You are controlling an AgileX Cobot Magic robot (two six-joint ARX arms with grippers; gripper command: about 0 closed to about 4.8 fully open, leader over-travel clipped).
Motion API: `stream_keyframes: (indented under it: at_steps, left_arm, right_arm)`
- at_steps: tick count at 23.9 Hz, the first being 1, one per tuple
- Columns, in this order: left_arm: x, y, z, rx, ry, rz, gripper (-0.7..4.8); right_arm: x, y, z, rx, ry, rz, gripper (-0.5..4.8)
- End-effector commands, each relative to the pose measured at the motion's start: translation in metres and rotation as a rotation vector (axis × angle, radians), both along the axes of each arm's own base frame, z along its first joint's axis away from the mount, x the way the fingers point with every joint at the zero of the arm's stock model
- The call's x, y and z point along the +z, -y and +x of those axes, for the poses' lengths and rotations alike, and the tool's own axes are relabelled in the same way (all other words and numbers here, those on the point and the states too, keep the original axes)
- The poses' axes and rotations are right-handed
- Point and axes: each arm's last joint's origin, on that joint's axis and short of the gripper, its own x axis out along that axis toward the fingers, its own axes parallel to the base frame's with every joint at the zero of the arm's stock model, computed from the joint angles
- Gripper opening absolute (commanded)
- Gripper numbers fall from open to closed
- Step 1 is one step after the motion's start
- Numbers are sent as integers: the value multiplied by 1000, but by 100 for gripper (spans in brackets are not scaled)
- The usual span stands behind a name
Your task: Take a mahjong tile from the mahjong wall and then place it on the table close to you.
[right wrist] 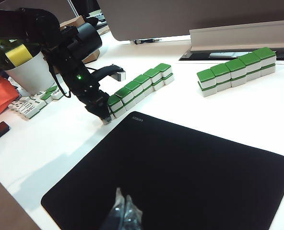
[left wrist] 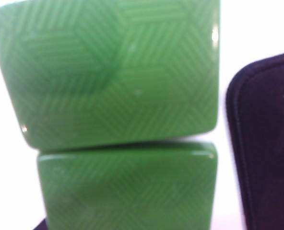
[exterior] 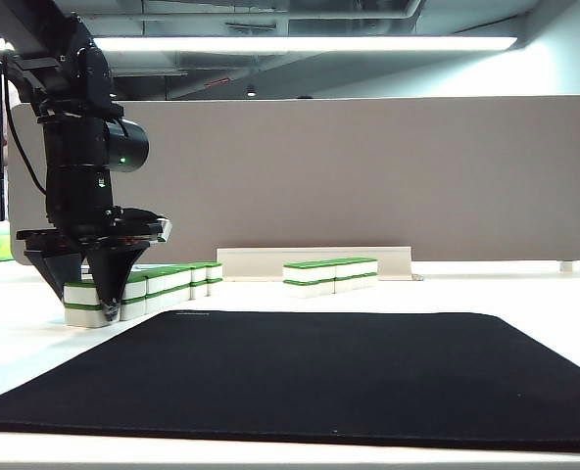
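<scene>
The left gripper points down over the near end of the wall. Its two fingers sit on each side of the top end tile, with the gap about as wide as the tile. It may be touching, but I cannot tell if it grips yet. To its right lies the black mat on the table. Farther right is a short row. The right gripper hangs over the mat with its tips close together.

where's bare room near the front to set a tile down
The black mat lies wholly bare, with bare white table along its near edge. It is crowded at the mahjong wall, where the left gripper straddles the end tile. The right gripper hovers over the mat's near edge.
</scene>
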Motion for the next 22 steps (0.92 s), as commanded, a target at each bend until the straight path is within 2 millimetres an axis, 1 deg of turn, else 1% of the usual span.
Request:
stream_keyframes:
  at_steps: [1,7,11,16,18,22]
  left_arm:
    - [2,1,-1,24,-4,-7,236]
    - [4,0,-2,24,-18,-4,232]
    - [9,0,-6,25,-31,0,232]
    - [26,-1,-13,23,-5,-10,232]
    - [41,1,-19,12,18,-52,232]
    - [61,10,-30,-25,37,-137,232]
  right_arm:
    - [3,0,0,1,15,2,-1]
    - [3,0,0,1,15,2,-1]
    - [3,0,0,1,15,2,-1]
    - [3,0,0,1,16,1,-1]
    - [3,0,0,1,16,1,-1]
    - [3,0,0,1,15,2,-1]
